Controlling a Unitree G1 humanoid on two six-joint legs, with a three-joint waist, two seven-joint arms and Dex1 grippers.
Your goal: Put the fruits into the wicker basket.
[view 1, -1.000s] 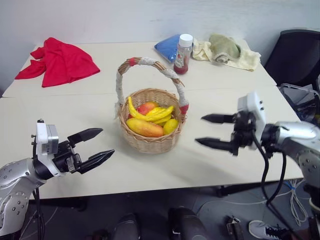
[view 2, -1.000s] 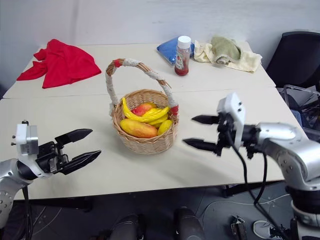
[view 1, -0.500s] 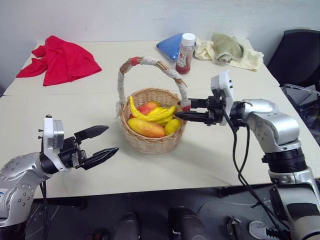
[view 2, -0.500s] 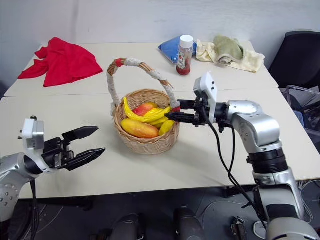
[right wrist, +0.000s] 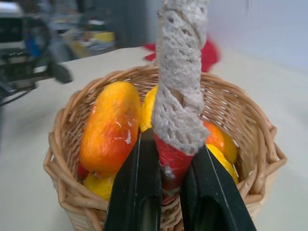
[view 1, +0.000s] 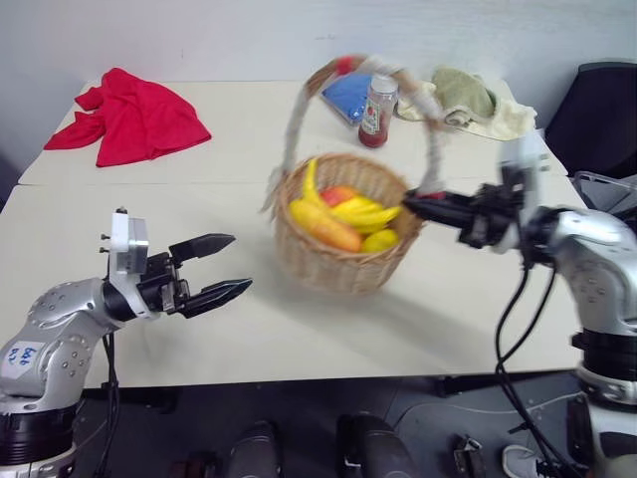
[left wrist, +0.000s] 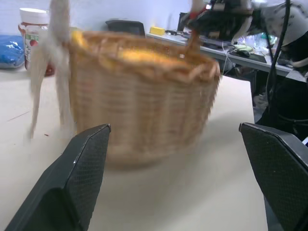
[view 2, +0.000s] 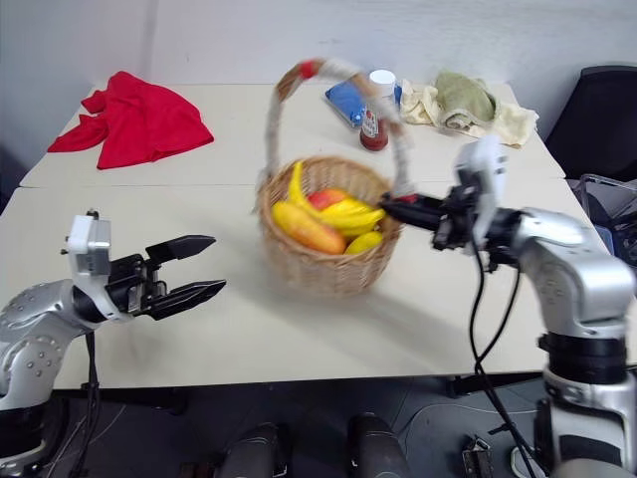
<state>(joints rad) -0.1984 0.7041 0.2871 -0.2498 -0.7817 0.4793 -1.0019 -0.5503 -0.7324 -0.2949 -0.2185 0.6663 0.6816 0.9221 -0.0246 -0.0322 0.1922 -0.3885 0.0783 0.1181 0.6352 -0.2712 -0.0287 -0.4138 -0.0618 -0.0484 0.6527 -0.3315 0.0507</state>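
The wicker basket (view 1: pixel 338 261) hangs just above mid-table, tilted and motion-blurred, its cloth-wrapped handle (view 1: pixel 297 115) arching above it. The fruits lie inside: an orange mango (view 1: pixel 326 227), a yellow banana (view 1: pixel 366 211) and smaller red and yellow pieces. My right gripper (view 1: pixel 414 205) reaches in from the right, level, and is shut on the red-patched foot of the handle (right wrist: pixel 168 161) at the basket's rim; the mango (right wrist: pixel 108 127) lies just behind it. To the left of the basket and clear of it, my left gripper (view 1: pixel 225 267) is open and empty, pointing at the basket wall (left wrist: pixel 139 96).
A red cloth (view 1: pixel 134 115) lies at the table's back left. At the back right are a white-capped sauce bottle (view 1: pixel 376 108), a blue bag (view 1: pixel 348 95) and crumpled pale cloths (view 1: pixel 468 100). A black chair (view 1: pixel 597 105) stands off the table's right end.
My right gripper swung in from the right, shut on the foot of the handle, and the basket has tipped and shifted to the right. The left gripper edged toward the basket, still open.
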